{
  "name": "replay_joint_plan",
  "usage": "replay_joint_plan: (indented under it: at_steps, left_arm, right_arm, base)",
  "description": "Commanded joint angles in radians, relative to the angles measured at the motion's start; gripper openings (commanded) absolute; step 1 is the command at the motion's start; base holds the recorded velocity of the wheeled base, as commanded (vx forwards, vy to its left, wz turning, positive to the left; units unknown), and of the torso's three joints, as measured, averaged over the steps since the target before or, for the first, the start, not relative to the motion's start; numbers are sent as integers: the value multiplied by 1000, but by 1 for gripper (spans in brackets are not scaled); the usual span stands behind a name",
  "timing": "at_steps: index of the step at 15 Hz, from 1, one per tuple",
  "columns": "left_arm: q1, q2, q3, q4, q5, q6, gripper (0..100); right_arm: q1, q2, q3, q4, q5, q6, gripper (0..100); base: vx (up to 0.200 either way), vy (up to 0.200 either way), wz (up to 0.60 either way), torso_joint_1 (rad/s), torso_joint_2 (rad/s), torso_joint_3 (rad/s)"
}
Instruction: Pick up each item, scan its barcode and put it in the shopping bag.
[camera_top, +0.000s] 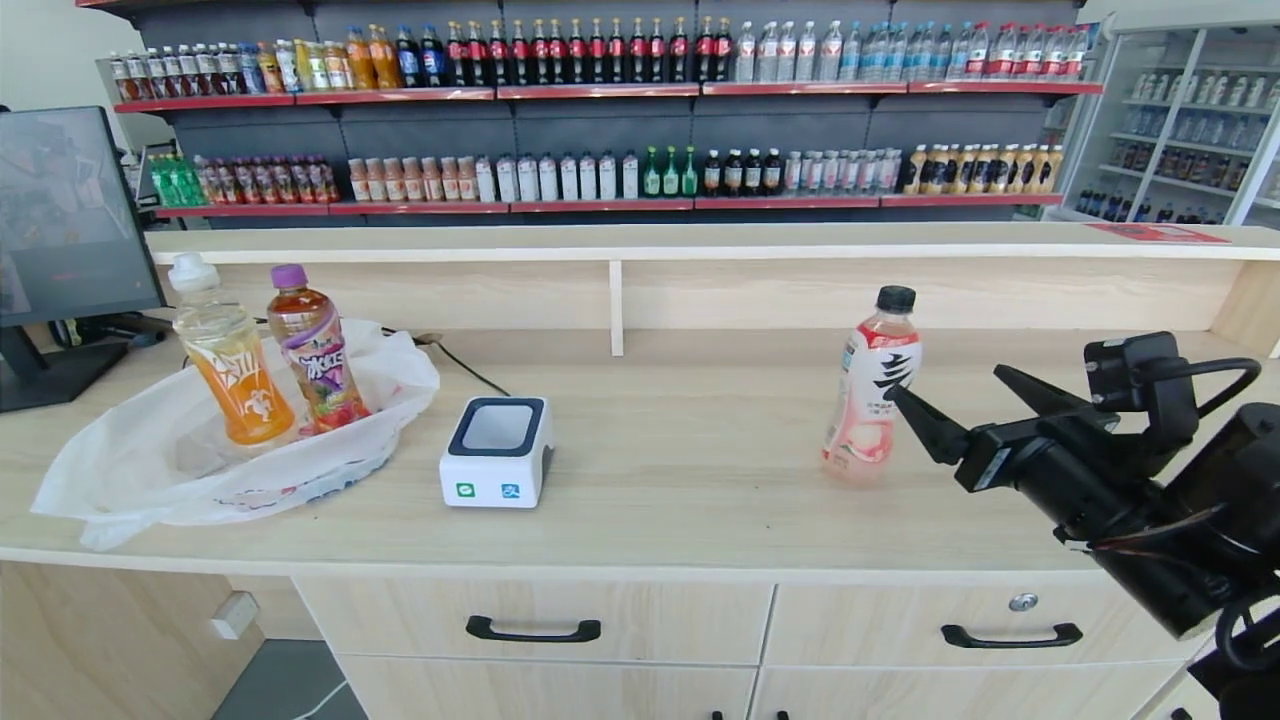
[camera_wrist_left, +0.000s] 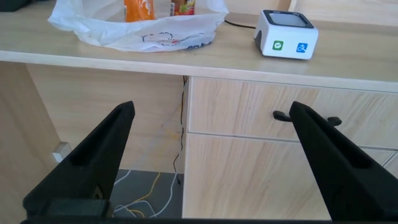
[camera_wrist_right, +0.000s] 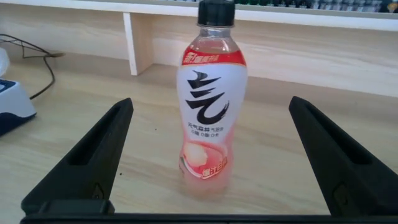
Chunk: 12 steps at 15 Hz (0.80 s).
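Observation:
A pink drink bottle (camera_top: 872, 385) with a black cap stands upright on the right part of the wooden counter (camera_top: 680, 480). My right gripper (camera_top: 948, 385) is open just to its right, at bottle height, not touching it. In the right wrist view the bottle (camera_wrist_right: 211, 124) stands beyond the spread fingers of the right gripper (camera_wrist_right: 211, 102). A white barcode scanner (camera_top: 497, 450) sits mid-counter. The white shopping bag (camera_top: 150, 470) lies at the left with an orange bottle (camera_top: 228, 360) and a purple-capped bottle (camera_top: 315, 350) in it. My left gripper (camera_wrist_left: 211, 112) is open, low in front of the cabinet.
A monitor (camera_top: 60, 220) stands at the far left. The scanner's cable (camera_top: 465, 365) runs to the back wall, where a raised ledge (camera_top: 700, 245) spans the counter. Drawers with black handles (camera_top: 533, 630) sit below. From the left wrist, the scanner (camera_wrist_left: 287, 34) and bag (camera_wrist_left: 143, 31) sit above.

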Motion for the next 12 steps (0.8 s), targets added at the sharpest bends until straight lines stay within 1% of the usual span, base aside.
replay_joint_plan:
  at_steps: [1,9,11,12]
  left_arm:
    - [1,0,0,1,0,0,100]
    - [0,0,0,1,0,-2,100]
    - [0,0,0,1,0,0,100]
    - [0,0,0,1,0,0,100]
  right_arm:
    - [-26,82,-22,-1,1,2,100]
    - [-37,206,-99,-1,-1,22,100]
    - [-35,215,-96,-1,-1,22,100]
    - [-35,237,-119,-1,-1,31,100]
  base:
    - [0,0,0,0,0,0]
    - [0,0,0,0,0,0]
    - [0,0,0,0,0,0]
    - [0,0,0,0,0,0]
